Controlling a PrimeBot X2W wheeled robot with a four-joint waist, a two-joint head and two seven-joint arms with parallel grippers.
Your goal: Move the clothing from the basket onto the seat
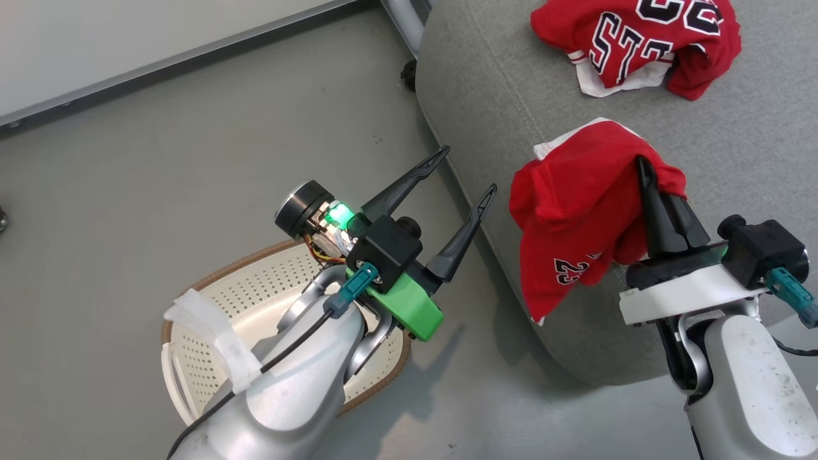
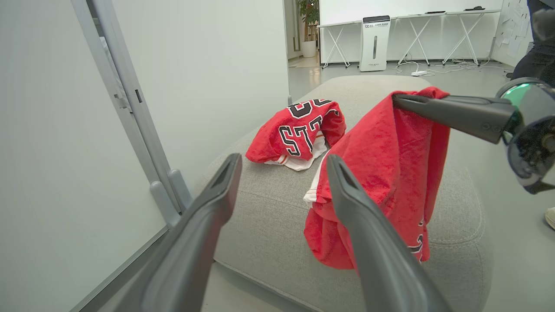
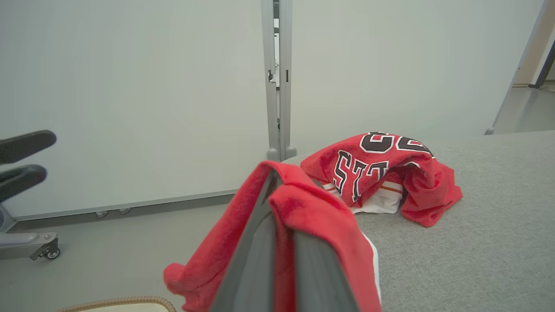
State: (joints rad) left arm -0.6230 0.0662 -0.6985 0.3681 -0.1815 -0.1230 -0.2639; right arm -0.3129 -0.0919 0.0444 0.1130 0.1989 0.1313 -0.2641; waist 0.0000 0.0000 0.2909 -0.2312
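Red shorts [image 1: 575, 211] with a small "23" hang over the near edge of the grey seat [image 1: 505, 83], pinched at the top by my right gripper [image 1: 642, 167], which is shut on them. In the right wrist view the shorts [image 3: 312, 212] drape over my closed fingers. A red jersey [image 1: 639, 41] with black-and-white lettering lies crumpled farther back on the seat. My left gripper [image 1: 465, 172] hovers open and holds nothing, above the floor just left of the seat's edge. The cream perforated basket [image 1: 211, 300] sits on the floor under my left forearm; the part of its inside that shows holds no clothing.
A white partition wall [image 3: 130, 86] with a grey post [image 2: 130, 108] stands beyond the seat. The grey floor [image 1: 192, 147] is open to the left. A caster base [image 3: 30, 247] sits at the left in the right wrist view. Folding tables and a white appliance [image 2: 375, 43] stand far off.
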